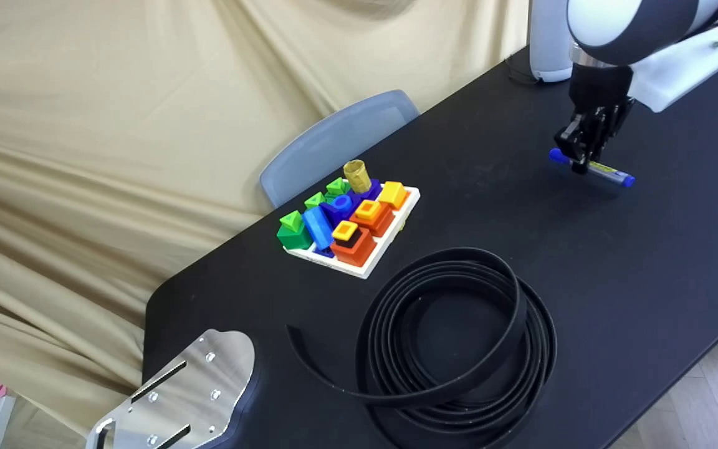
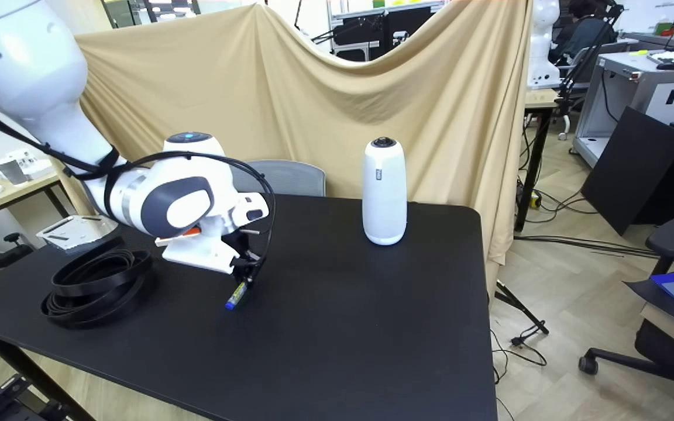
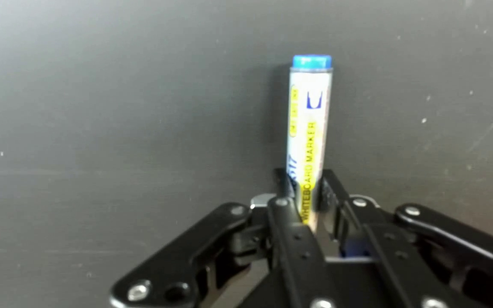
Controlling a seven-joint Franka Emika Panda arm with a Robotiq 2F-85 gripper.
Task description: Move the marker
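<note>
Well inside the edges of the tabletop (image 2: 372,327), the gripper (image 3: 305,184) pinched the marker (image 3: 309,139) near mid-barrel, presumably to keep it balanced.

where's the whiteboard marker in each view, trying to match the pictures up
In an exterior view: the marker is toward the right, in the upper half, blue at both ends.
In an exterior view: the marker is left of centre, in the lower half, blue end pointing down-left.
Wrist view: the marker is right of centre, nearly vertical, blue end at the top.
Shared landmark: the gripper, at the marker in all three views.
</note>
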